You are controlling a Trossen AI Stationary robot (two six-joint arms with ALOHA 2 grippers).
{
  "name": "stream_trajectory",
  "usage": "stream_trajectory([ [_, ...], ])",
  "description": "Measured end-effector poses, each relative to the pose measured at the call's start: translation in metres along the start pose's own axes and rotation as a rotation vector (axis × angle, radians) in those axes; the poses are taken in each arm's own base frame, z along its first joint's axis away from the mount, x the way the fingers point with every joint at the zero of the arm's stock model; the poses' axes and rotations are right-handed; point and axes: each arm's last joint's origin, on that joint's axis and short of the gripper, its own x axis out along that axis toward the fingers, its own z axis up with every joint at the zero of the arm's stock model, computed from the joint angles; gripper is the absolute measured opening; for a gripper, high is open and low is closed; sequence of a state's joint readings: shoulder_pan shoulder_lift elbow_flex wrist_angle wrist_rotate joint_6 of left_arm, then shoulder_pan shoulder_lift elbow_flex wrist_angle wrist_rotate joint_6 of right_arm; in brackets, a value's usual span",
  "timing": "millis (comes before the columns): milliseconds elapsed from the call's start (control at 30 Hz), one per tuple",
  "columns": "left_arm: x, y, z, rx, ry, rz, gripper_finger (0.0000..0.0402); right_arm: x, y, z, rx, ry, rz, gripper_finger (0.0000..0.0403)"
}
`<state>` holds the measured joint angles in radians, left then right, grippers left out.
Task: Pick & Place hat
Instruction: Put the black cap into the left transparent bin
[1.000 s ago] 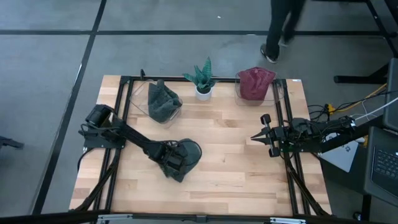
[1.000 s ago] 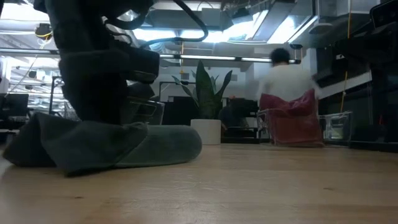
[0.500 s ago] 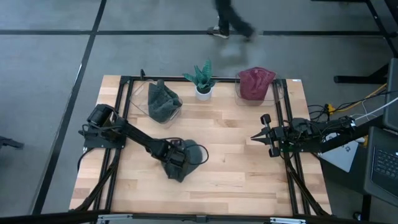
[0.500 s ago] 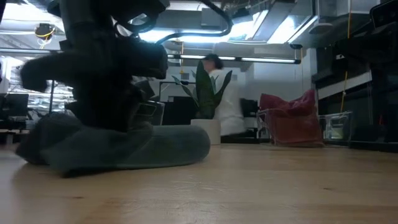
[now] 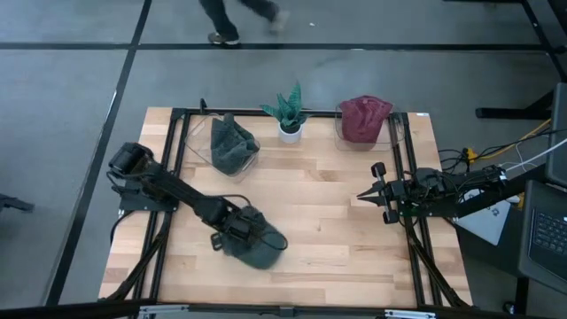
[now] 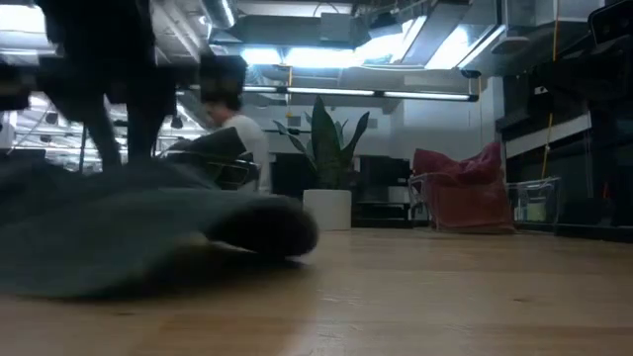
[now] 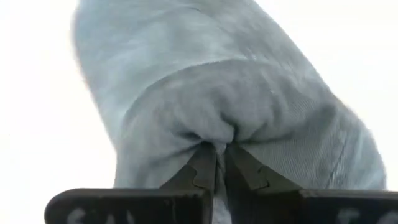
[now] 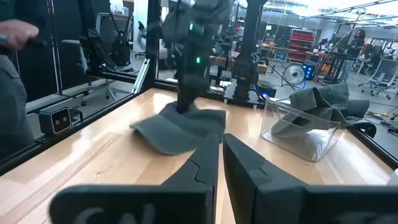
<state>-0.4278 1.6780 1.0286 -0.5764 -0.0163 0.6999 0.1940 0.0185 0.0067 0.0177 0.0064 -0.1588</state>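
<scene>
Since the earlier frame, the left gripper (image 5: 237,232) has drawn the grey hat (image 5: 257,247) toward the table's near edge, away from the clear bin (image 5: 197,142) at the far edge holding another grey hat (image 5: 232,142). Its fingers (image 7: 202,168) are pinched closed on a fold of the hat, which trails from the gripper toward the table's right edge, resting low on the wooden table (image 5: 337,230). The right gripper (image 5: 379,192), fingers closed and empty, waits near the right edge, well apart.

On the light wooden worktop (image 5: 337,230), the grey-green fabric hat (image 5: 257,246) lies at 7 o'clock; the small potted plant (image 5: 289,113) stands at 12, flanked by the clear bin of dark green cloth (image 5: 232,143) at 11 and the clear bin of maroon cloth (image 5: 362,120) at 1.
</scene>
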Motion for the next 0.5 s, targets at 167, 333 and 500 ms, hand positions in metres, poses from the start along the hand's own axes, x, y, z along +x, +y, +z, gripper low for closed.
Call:
stream_trajectory([
  [167,-0.04,-0.002,0.0,0.304,-0.042,0.093,0.0013,0.0,0.0,0.0,0.0,-0.001,0.0,0.0026],
  [333,-0.06,-0.007,-0.007,0.425,-0.053,0.08,0.0015,0.0,0.0,0.0,0.0,0.0,0.0,0.0026],
  [500,-0.053,-0.016,-0.013,0.423,-0.083,-0.007,0.0023,0.0,0.0,0.0,0.0,0.0,0.0,0.0026],
])
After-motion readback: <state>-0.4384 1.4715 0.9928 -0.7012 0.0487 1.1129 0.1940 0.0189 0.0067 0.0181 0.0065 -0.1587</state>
